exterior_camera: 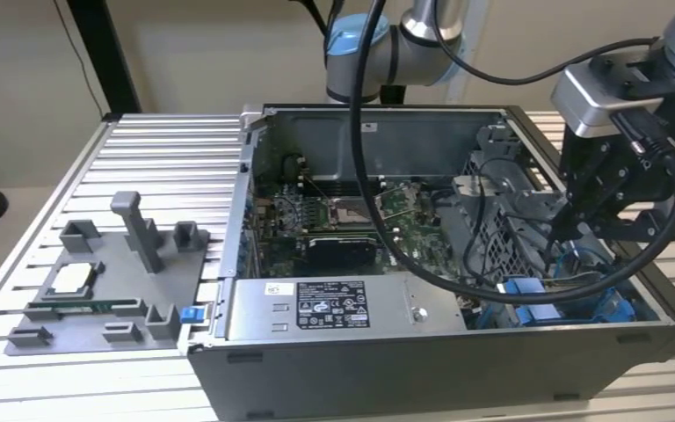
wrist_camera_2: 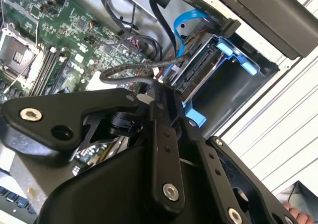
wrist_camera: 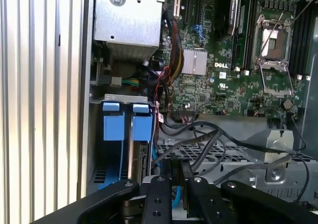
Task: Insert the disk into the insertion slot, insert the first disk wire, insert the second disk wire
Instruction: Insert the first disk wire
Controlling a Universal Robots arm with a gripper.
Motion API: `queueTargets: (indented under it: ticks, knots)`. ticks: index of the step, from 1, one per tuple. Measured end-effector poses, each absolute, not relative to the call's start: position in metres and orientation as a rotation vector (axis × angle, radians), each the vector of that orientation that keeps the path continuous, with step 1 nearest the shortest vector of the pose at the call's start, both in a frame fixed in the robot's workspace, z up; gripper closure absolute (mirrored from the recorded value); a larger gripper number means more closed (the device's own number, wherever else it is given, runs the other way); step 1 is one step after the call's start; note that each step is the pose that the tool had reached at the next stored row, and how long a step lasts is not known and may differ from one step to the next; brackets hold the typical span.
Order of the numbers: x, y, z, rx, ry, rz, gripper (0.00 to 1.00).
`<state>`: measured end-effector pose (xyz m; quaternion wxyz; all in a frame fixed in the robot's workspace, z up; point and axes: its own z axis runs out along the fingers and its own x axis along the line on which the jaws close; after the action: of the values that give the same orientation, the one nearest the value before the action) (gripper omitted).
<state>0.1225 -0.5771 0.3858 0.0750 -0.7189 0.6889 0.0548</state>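
Disk (wrist_camera_2: 201, 70) in its blue carrier already sits in the insertion slot (wrist_camera_2: 238, 92) just ahead of the tool (wrist_camera_2: 157, 96), so that step looks done, while a black wire (wrist_camera_2: 126, 74) ends at the tool, whose grip is closed, leaving the wiring seemingly unfinished.

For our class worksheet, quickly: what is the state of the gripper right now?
Gripper: closed; it sits near the insertion slot, among cables.
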Motion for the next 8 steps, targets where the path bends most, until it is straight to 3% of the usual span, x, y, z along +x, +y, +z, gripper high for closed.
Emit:
queueTargets:
  ticks: [8]
  knots:
    - [0.134,-0.591,0.383,-2.156,2.067,0.165,1.0]
